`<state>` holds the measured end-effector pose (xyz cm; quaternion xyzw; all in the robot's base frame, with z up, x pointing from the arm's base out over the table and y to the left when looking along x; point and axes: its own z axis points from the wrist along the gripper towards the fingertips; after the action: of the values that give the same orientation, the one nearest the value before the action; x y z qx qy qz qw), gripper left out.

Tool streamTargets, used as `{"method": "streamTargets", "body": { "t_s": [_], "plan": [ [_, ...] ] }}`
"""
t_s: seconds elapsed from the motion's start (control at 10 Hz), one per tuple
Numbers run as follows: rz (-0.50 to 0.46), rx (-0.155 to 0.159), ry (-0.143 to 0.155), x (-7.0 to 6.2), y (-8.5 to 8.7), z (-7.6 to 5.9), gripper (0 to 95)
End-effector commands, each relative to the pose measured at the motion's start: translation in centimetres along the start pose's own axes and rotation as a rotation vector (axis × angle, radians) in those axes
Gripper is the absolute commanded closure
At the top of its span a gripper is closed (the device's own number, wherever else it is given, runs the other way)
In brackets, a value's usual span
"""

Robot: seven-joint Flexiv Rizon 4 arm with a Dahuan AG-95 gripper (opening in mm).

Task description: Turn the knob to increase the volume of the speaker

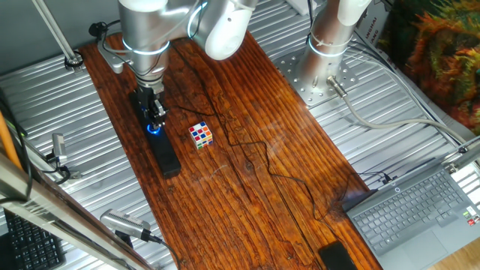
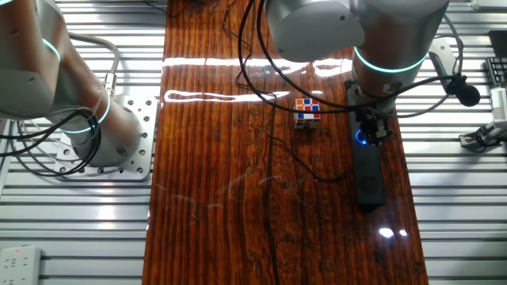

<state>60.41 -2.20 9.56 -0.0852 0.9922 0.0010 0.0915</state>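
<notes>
The speaker (image 1: 166,156) is a long matte black bar lying on the wooden table, left of centre; it also shows in the other fixed view (image 2: 368,174). Its knob (image 1: 154,128) glows blue near the bar's middle, mostly covered by my fingers; the blue light shows in the other fixed view (image 2: 361,136). My gripper (image 1: 155,120) points straight down onto the knob, its black fingers closed around it; in the other fixed view the gripper (image 2: 371,131) sits right on the blue glow.
A multicoloured puzzle cube (image 1: 200,135) sits just right of the speaker. Thin black cables (image 1: 247,146) run across the table. A laptop (image 1: 420,214) and a small black device (image 1: 337,256) lie at the near right. A second arm's base (image 1: 330,45) stands at the back.
</notes>
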Motion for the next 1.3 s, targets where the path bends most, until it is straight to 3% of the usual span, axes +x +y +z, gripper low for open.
{"method": "streamTargets", "body": {
  "t_s": [0.1,1.3],
  "plan": [
    [0.003,0.0,0.0,0.05,0.0,0.2,57.0],
    [0.009,0.003,-0.011,0.13,0.26,1.14,57.0]
  ]
}}
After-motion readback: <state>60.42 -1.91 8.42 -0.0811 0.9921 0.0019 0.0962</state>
